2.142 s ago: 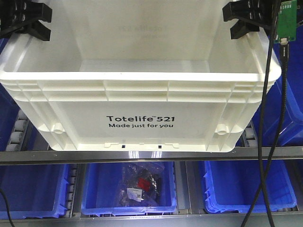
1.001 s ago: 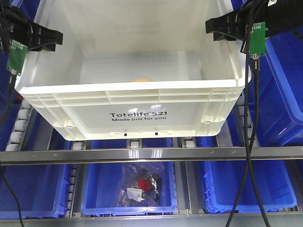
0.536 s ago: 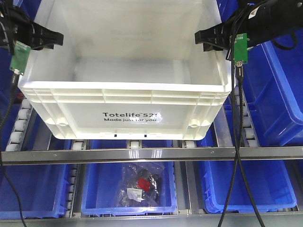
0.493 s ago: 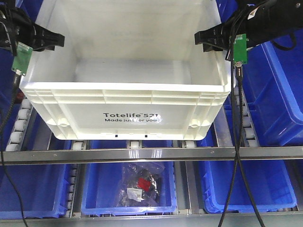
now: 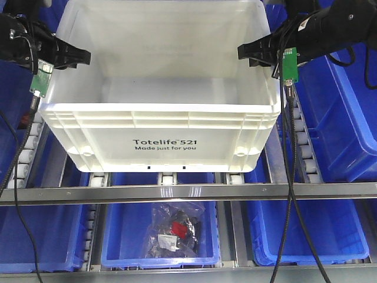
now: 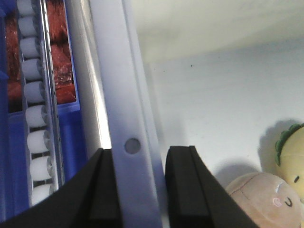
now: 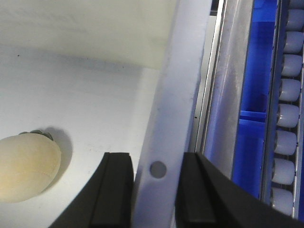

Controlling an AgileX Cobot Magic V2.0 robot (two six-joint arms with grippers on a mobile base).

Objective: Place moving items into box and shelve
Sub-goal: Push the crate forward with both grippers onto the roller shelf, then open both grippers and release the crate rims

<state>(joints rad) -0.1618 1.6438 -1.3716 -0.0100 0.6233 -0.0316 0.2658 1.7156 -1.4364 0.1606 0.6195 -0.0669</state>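
Observation:
The white box (image 5: 159,124), printed "Totelife 521", sits on the shelf's roller tracks. My left gripper (image 5: 82,57) is shut on its left rim and my right gripper (image 5: 244,52) on its right rim. In the left wrist view the black fingers (image 6: 140,151) straddle the white rim (image 6: 118,95); a pinkish plush (image 6: 259,199) and a yellow-green plush (image 6: 292,156) lie on the box floor. In the right wrist view the fingers (image 7: 156,156) straddle the rim (image 7: 183,71); a cream round toy (image 7: 26,166) lies inside.
A metal shelf rail (image 5: 188,192) runs across in front of the box. Blue bins stand to the right (image 5: 341,118) and on the lower level; the lower middle bin (image 5: 159,236) holds bagged items. Grey rollers (image 6: 35,118) flank the box. Cables hang from both arms.
The box has moved farther back onto the shelf with both grippers on its rims, and looks smaller and higher in the front view. In the last half second it shifted slightly right.

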